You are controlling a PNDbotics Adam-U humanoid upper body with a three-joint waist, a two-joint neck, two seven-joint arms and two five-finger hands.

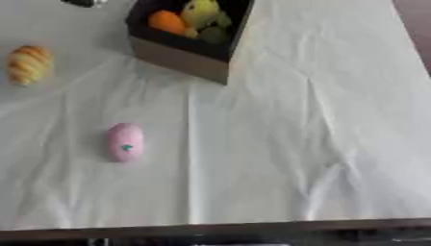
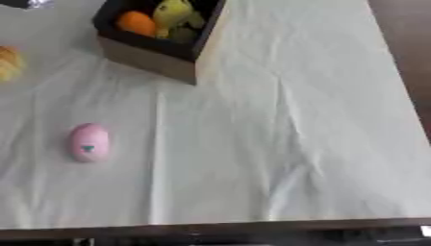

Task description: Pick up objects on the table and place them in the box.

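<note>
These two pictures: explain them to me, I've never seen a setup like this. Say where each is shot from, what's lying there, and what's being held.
Both pictures come from a stereo camera in a humanoid robot's head, looking down at its work: one from the left eye, one from the right, same moment. Only a bit of one robot hand is in view, at the top left edge, so nothing is seen being held. A table with a white cloth carries a dark open box at the far side, already holding an orange item and yellow-green ones. Still on the cloth: a pink oval object nearer the camera, and a striped orange-yellow object at the left.
</note>
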